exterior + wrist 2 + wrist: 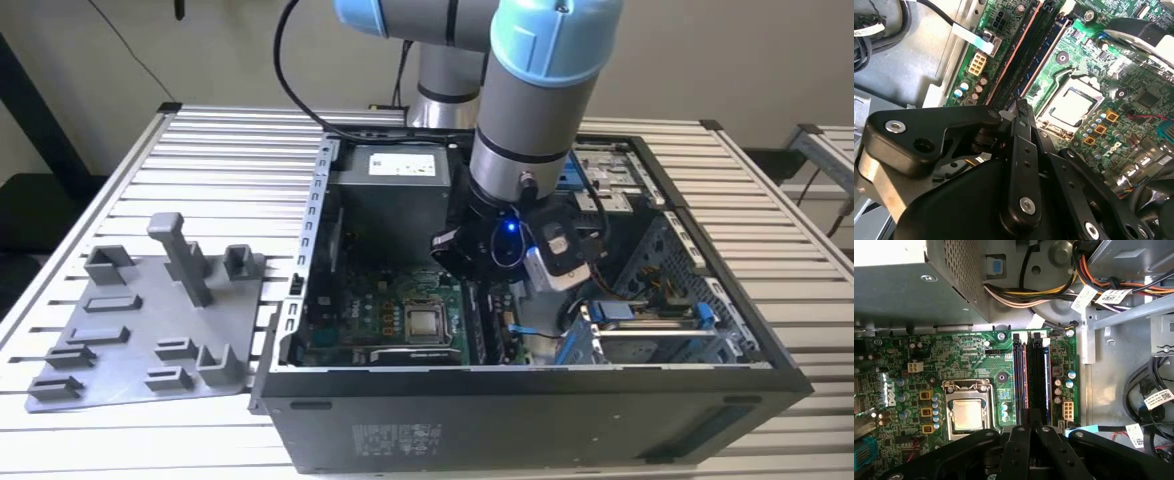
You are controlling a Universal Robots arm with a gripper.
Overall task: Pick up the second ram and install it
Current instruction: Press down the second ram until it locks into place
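In memory slots | second ram [1037, 377] seated | claw [1030, 432] just above

A robotics lab: an open computer case [534, 400] and grey fixture plate [134, 340] on a slatted metal workbench [227, 140].

The arm [534, 90] reaches steeply downward, its end effector [1029, 432] lowered with fingers drawn close together.

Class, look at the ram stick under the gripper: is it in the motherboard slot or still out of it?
In. The ram stick stands on edge in its slot beside the processor socket in the first wrist view, with the gripper at its near end.
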